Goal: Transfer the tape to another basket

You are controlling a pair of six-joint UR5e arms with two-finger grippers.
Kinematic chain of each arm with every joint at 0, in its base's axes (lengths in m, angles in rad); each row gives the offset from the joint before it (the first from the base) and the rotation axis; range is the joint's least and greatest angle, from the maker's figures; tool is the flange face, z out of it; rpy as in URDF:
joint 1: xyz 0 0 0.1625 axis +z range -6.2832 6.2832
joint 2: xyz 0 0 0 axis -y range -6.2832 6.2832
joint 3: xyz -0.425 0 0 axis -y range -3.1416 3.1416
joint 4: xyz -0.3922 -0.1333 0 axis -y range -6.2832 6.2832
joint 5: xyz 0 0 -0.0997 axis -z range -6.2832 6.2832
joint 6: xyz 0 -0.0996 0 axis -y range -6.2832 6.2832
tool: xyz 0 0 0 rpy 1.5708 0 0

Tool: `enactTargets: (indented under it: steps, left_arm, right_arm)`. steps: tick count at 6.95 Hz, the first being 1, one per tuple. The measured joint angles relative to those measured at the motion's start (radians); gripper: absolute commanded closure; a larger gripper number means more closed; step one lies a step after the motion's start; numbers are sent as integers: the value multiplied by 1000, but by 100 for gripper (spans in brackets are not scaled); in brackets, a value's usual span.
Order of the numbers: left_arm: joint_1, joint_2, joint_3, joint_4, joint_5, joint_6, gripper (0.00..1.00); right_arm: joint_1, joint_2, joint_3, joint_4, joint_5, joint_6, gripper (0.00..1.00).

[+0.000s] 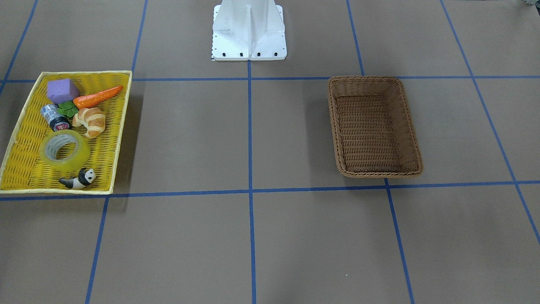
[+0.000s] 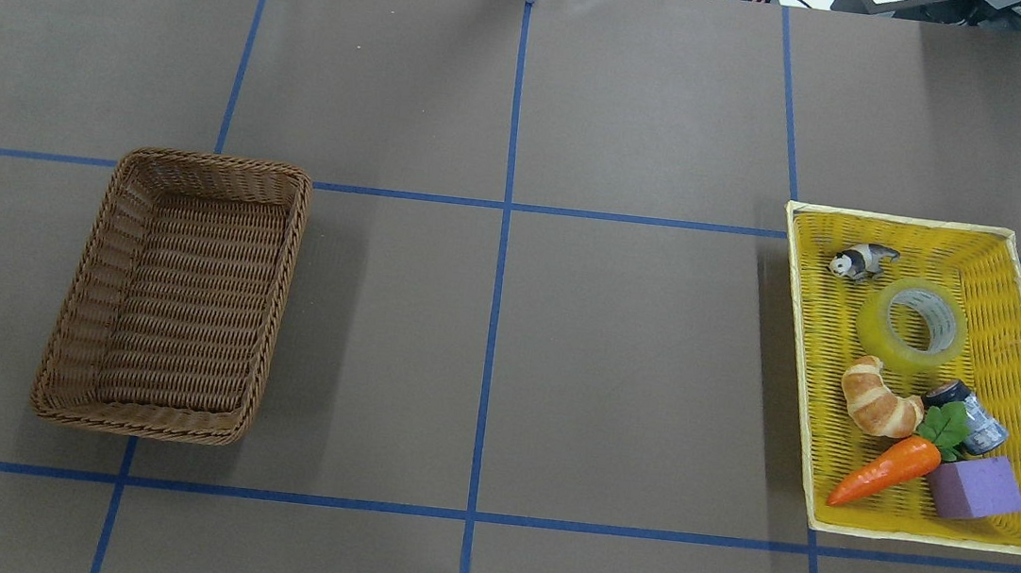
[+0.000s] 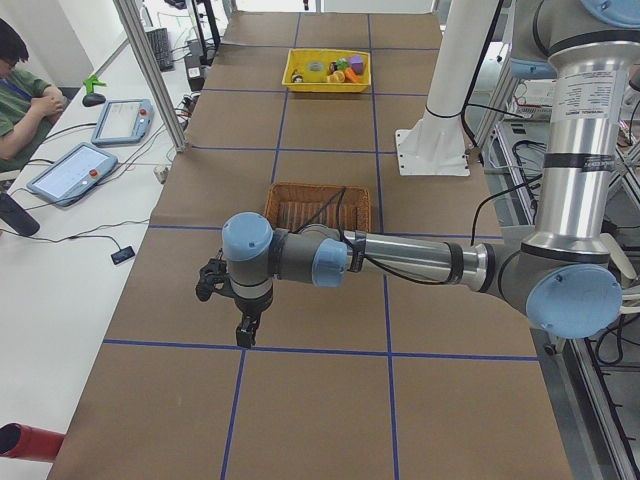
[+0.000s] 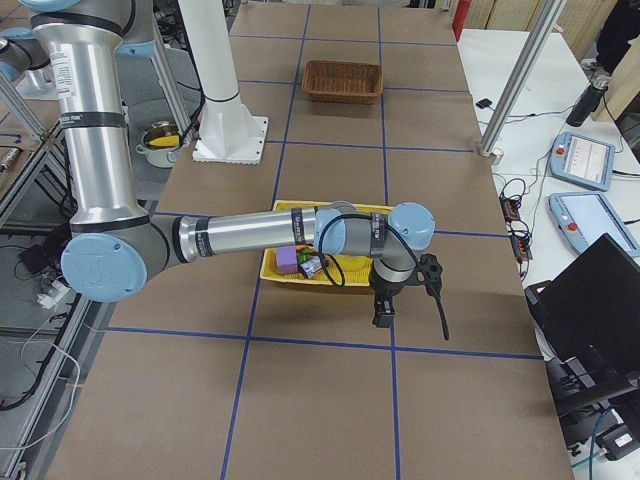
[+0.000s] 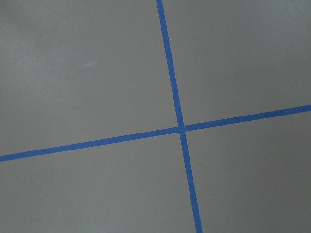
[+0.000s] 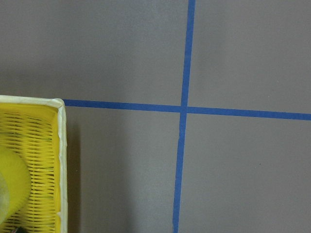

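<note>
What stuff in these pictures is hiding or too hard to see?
- Left gripper: only in the left side view, small; open or shut, cannot tell.
- Right gripper: only in the right side view; same.
- Tape: right wrist view's left edge cuts most of it off.
- Cylinder: label too small to read in the front view.

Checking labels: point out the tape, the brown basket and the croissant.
tape (image 2: 888, 346): overhead view, roll's outer wall
basket (image 2: 215, 162): overhead view, far rim
croissant (image 2: 878, 402): overhead view, its middle
</note>
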Motion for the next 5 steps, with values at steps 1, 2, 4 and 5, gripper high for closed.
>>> enactTargets:
  steps: [1,2,4,5]
  left_arm:
    - [0,-1,-1,1,1,0,1]
    - [0,-5,-1,2,4,0,1]
    - [0,-10,0,4,9,0,1]
    - [0,-11,-3,4,10,0,1]
  right_arm:
    - [0,5,19,0,2,-3,0]
    - [-1,13,41,0,-3,-9,0]
    - [-23,42,78,-1,-47,-10,0]
    - [-30,50,95,1,-53,-3,0]
